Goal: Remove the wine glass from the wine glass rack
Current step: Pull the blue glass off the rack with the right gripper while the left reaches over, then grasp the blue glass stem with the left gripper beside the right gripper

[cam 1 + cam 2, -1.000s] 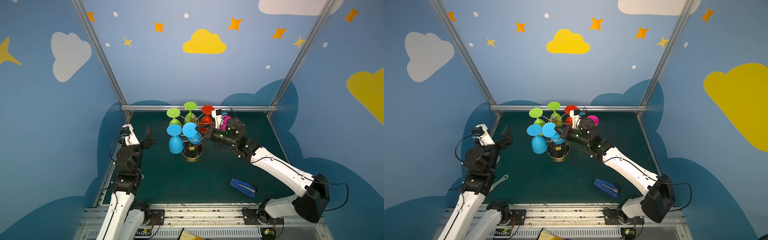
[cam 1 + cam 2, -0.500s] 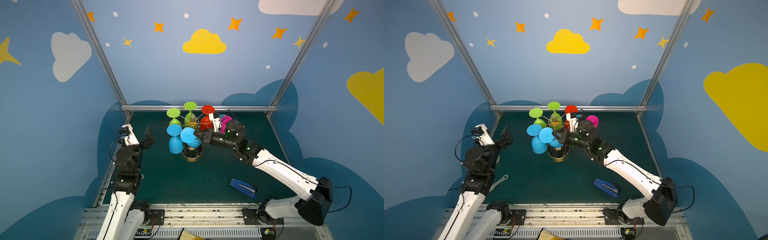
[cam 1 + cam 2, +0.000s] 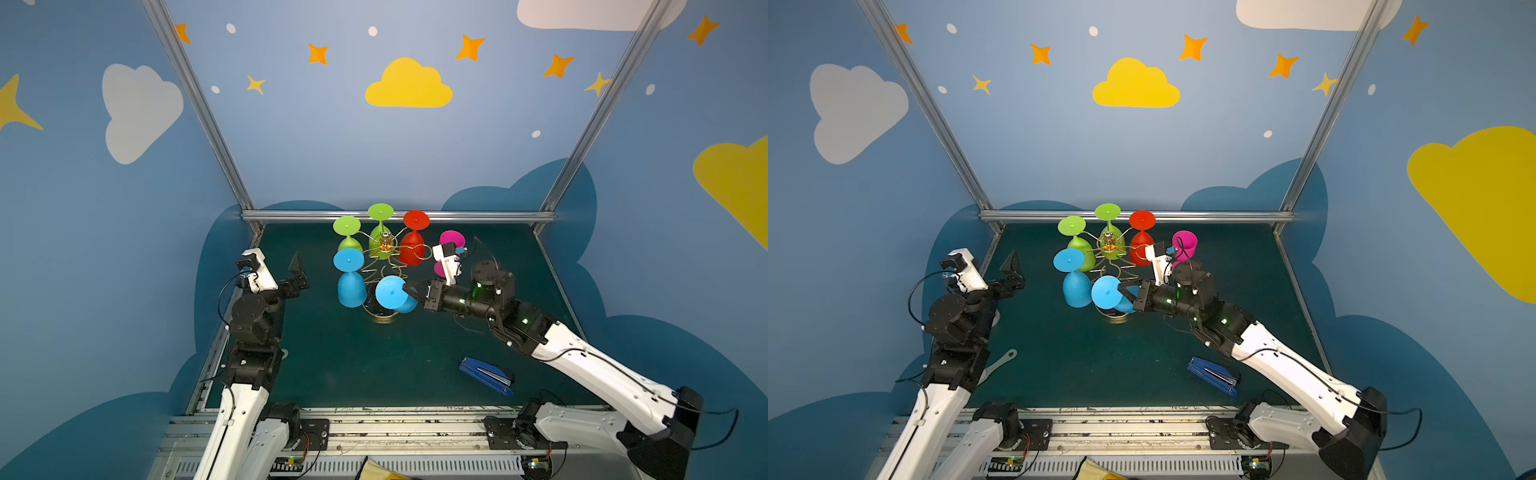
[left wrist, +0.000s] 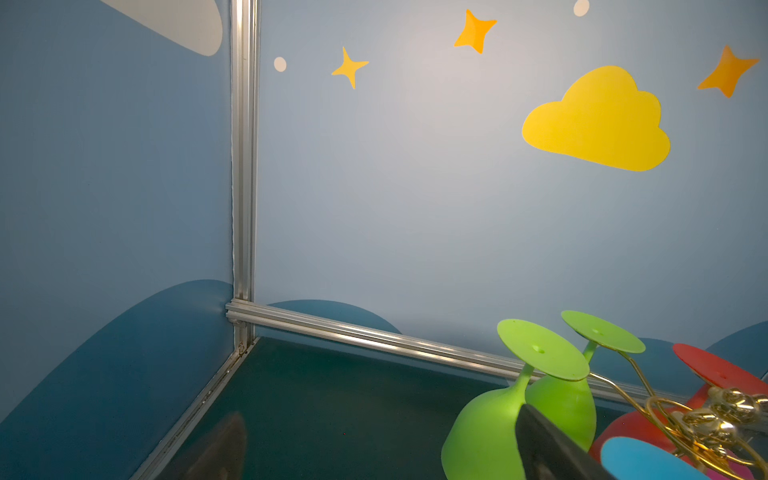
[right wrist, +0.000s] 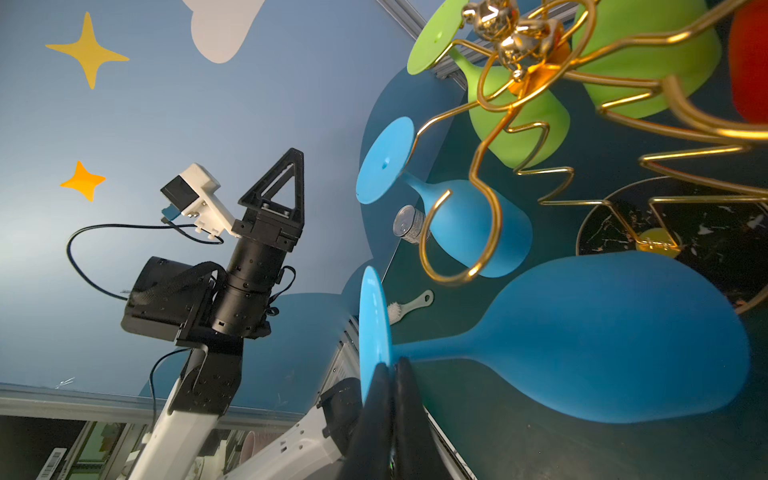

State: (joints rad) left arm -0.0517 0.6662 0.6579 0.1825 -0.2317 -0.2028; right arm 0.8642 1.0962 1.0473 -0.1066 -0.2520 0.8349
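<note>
The gold wire wine glass rack (image 3: 384, 266) stands at the back middle of the table on its round dark base (image 5: 615, 224). My right gripper (image 3: 409, 289) is shut on the rim of the foot of a blue wine glass (image 5: 602, 345). This glass is tilted sideways, high over the table, in front of an empty gold loop (image 5: 457, 237). A second blue glass (image 3: 351, 286), two green ones (image 3: 347, 226) and a red one (image 3: 413, 245) hang upside down on the rack. My left gripper (image 3: 297, 270) stands open to the left of the rack, holding nothing.
A pink glass (image 3: 1185, 245) stands right of the rack, partly behind my right wrist camera. A blue stapler (image 3: 486, 376) lies at the front right. A white brush (image 3: 1000, 361) lies by the left arm's base, and a small can (image 5: 409, 226) lies beyond the hanging blue glass.
My right gripper has carried the blue glass toward the front, out from the rack's loop. The left arm has not moved.
</note>
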